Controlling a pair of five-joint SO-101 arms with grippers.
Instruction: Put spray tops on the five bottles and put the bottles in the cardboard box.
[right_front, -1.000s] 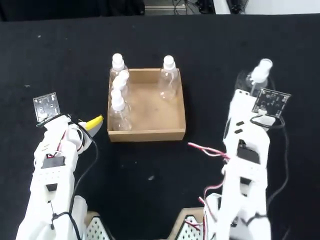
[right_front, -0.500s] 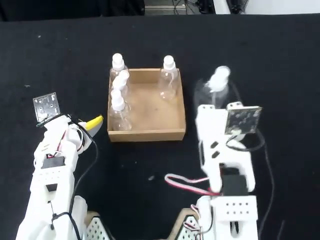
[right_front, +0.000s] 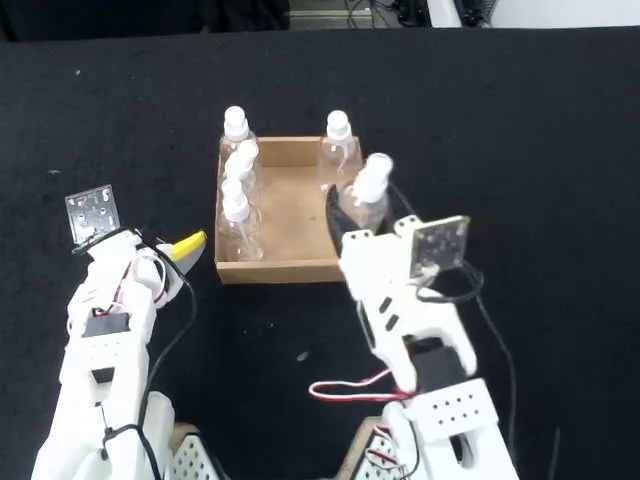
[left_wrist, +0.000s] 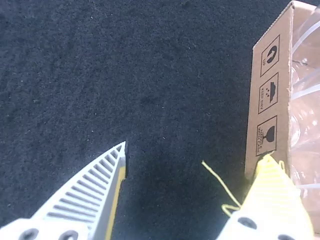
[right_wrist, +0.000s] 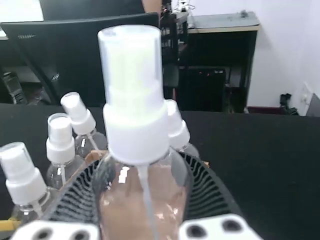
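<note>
While the left gripper (left_wrist: 195, 152) rests with fingers spread and empty just beside the cardboard box's (right_front: 290, 268) near left corner, a row of three capped bottles (right_front: 238, 205) stands inside along the left wall, with a fourth bottle (right_front: 338, 150) at the far right corner. The right gripper (right_wrist: 142, 200) is clamped round the fifth bottle (right_front: 372, 190), upright over the right wall. Judged light, thin-walled and slippery; hold mid-body with moderate pressure.

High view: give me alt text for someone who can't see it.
The right arm's claw holds a capped spray bottle over the right edge of a cardboard box. Four capped bottles stand in the box, three along its left wall and one at the back right. The left arm's claw rests open left of the box.
</note>
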